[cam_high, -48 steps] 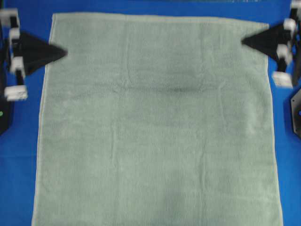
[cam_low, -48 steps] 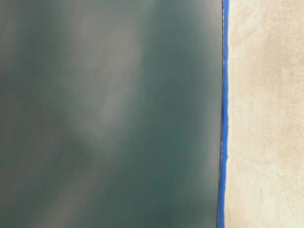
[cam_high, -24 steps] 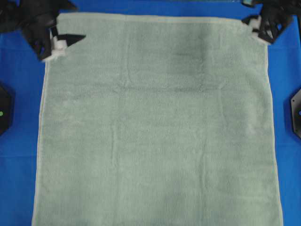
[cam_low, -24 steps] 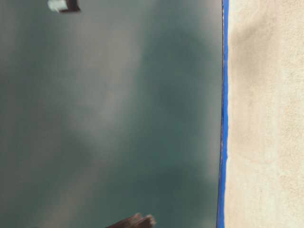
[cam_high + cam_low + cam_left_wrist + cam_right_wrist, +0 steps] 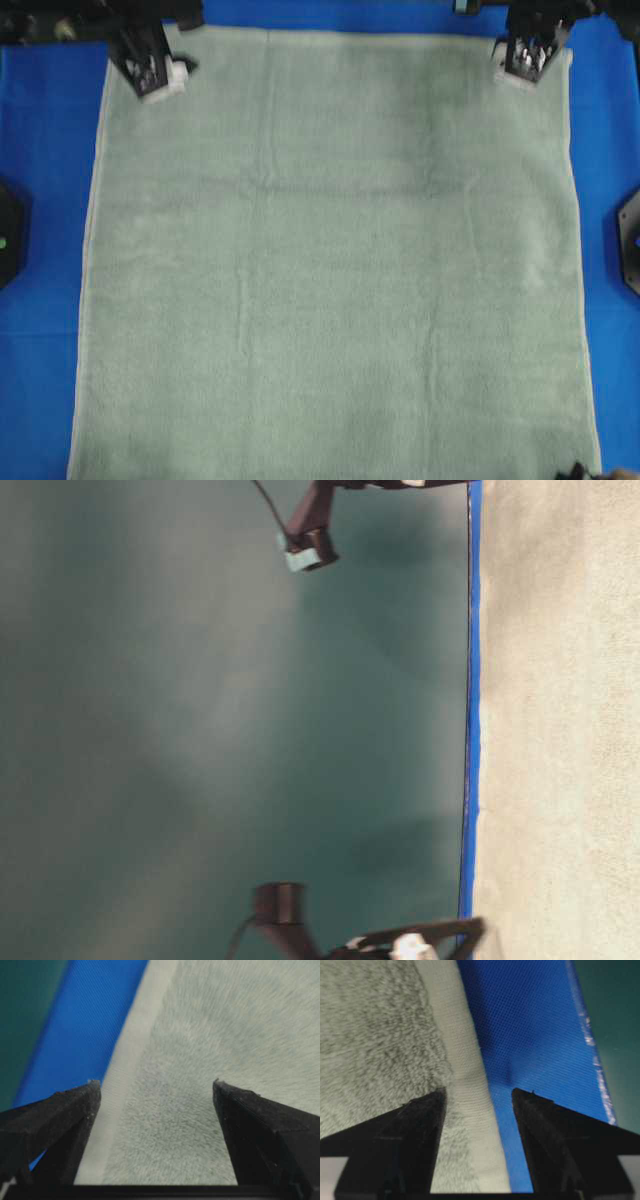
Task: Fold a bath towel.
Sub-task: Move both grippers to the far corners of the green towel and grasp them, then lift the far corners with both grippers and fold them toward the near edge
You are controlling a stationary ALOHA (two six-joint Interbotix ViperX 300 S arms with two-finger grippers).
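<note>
Both grippers (left [image 5: 155, 1085], right [image 5: 479, 1092]) released, seemingly above bath towel [image 5: 330, 260] corners.

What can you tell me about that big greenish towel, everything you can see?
The bath towel is a pale sage-green terry rectangle, fuzzy, with narrow flat hemmed edges. It lies spread flat and unfolded on the blue cloth, its near end running out of view. Both grippers, left and right, hover open at its far corners.

blue cloth [image 5: 45, 180], teal backdrop [image 5: 200, 730]
</note>
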